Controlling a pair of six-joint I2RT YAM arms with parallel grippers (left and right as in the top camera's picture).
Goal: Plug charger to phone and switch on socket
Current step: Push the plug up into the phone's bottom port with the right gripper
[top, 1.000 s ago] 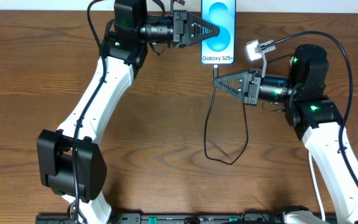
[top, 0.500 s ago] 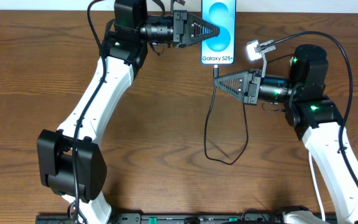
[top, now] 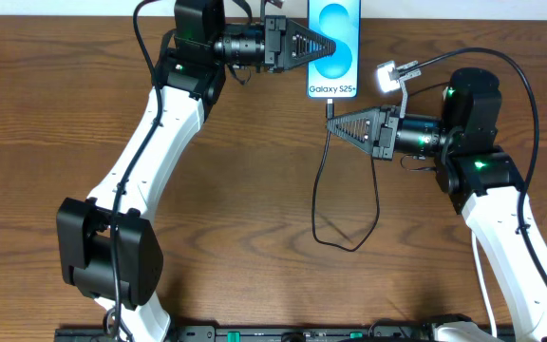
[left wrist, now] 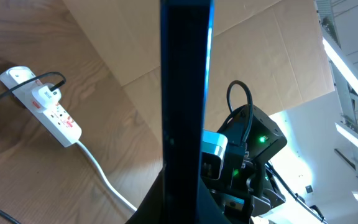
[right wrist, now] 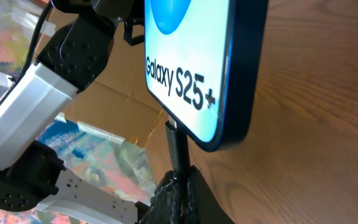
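Left jaws pinching phone (top: 345, 28), right jaws pinching charger (right wrist: 177, 149) at port, seating unclear; socket (left wrist: 55, 115), on the right, likely not yet switched.

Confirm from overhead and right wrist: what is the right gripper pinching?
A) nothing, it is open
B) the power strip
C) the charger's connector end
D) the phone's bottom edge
C: the right gripper is closed on the black tip of the charger, right at the bottom edge of the phone. The left gripper is the one clamping the phone.
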